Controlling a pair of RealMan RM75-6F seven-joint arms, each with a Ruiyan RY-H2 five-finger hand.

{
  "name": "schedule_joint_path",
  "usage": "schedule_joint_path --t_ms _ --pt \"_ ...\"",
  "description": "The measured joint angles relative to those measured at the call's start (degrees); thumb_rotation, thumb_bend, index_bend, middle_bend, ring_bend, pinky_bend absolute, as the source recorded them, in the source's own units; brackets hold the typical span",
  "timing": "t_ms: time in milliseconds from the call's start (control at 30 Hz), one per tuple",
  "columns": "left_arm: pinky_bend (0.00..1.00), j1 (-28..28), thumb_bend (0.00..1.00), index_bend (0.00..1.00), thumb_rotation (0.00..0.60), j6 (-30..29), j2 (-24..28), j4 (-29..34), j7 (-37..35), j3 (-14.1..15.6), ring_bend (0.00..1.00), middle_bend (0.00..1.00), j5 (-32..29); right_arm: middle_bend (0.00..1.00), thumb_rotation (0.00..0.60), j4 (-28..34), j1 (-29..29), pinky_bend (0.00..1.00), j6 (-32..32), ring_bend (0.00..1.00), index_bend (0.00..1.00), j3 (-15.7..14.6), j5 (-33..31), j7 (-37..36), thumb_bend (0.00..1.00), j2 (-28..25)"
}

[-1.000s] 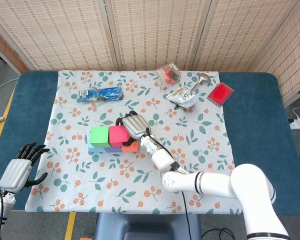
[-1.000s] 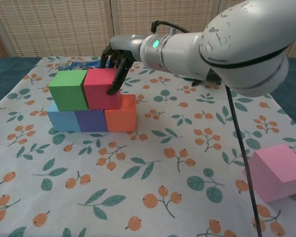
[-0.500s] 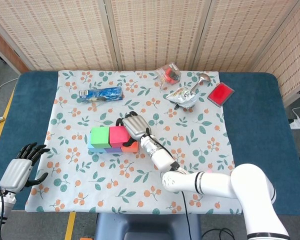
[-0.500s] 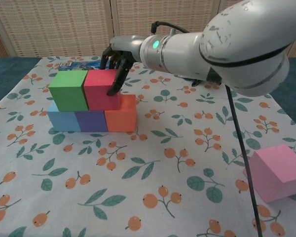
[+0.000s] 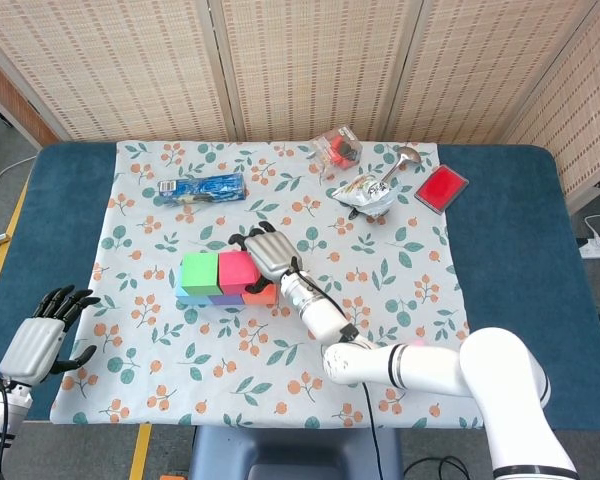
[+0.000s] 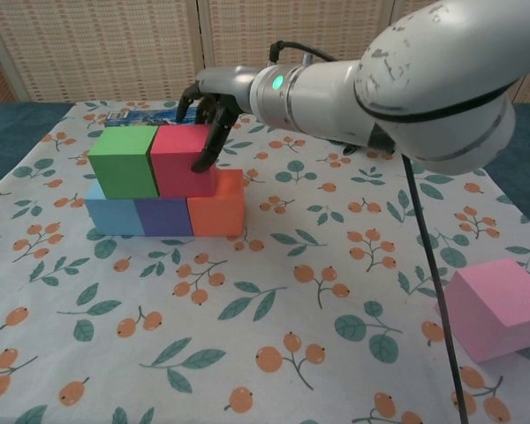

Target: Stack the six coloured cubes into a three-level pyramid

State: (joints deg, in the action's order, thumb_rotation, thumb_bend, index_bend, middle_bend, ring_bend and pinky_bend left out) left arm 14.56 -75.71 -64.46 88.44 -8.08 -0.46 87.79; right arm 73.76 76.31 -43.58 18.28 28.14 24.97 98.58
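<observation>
A light blue cube [image 6: 113, 216], a purple cube [image 6: 163, 216] and an orange cube [image 6: 216, 208] form a row on the floral cloth [image 6: 336, 265]. On top of them sit a green cube [image 6: 122, 161] [image 5: 198, 272] and a red cube [image 6: 181, 159] [image 5: 237, 270], side by side. My right hand [image 6: 216, 102] [image 5: 268, 250] reaches in from the right of the red cube, one finger down its right face and the others spread at its back edge. A pink cube [image 6: 499, 309] lies alone at the near right. My left hand [image 5: 42, 340] hangs open and empty past the cloth's near left corner.
At the far side of the cloth lie a blue packet [image 5: 202, 187], a clear wrapper [image 5: 338, 147], a foil bag [image 5: 365, 193], a spoon [image 5: 405, 158] and a flat red box [image 5: 441, 188]. A black cable [image 6: 428, 265] hangs from my right arm beside the pink cube.
Almost nothing differs: my right hand stays against the red cube with only a slight shift of its fingers. The cubes and my left hand have not moved.
</observation>
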Motion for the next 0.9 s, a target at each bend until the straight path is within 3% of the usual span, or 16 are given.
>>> schedule_joint_path --t_ms 900 --pt "0.07 4.21 0.29 0.18 0.6 4.46 1.1 1.15 3.05 -1.3 0.01 0.11 0.42 0.21 0.6 4.84 -1.03 0.02 -0.81 0.09 0.0 -0.07 0.34 -0.06 0.09 -3.06"
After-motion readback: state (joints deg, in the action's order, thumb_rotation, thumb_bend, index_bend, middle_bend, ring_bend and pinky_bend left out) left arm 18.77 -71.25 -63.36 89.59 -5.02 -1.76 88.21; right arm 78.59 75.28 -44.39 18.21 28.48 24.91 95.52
